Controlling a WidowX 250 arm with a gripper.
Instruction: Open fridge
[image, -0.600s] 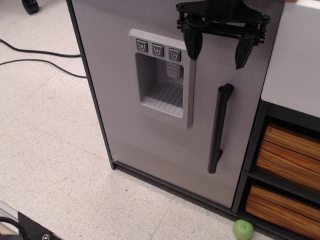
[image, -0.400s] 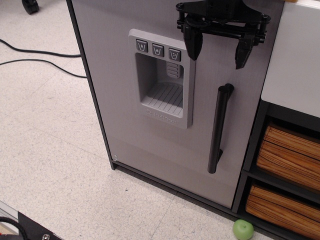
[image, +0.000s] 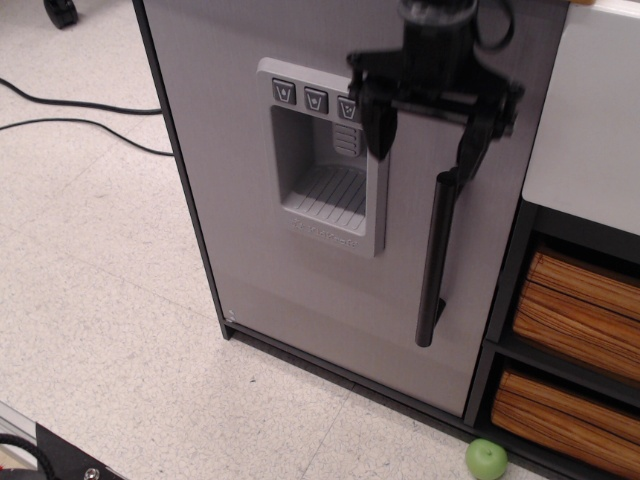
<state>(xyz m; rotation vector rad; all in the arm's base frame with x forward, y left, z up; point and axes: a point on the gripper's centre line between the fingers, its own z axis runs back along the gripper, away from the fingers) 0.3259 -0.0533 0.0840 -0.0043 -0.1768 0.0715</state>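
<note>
In the upper centre-right of the frame: gripper, black, two-fingered, now lower than 0.6 s and 0.4 s ago, when it hung at the top edge clear above the handle. Its fingers point downward and are spread wide with nothing between them; the left-of-frame finger overlaps the right edge of the dispenser panel, the right-of-frame finger sits at or just above the top end of the handle. Whether that finger touches the bar cannot be told. Slight motion blur on the gripper body.

Centre of frame, running top to bottom: fridge, light grey door in a dark frame, shut, lower edge flush with the frame. Handle is a vertical black bar on the right side of the door.

Judgement: the descent brings the gripper down to handle height, so the step in hand is the approach before a grasp; the door itself has not begun to move.

Pose: the wrist enters from the top edge, the fingers hanging roughly vertical across the door face.

Right of frame: white-fronted unit with striped wooden drawers. Lower right, on the floor: small green ball. Upper left: black cables on the speckled floor
</note>
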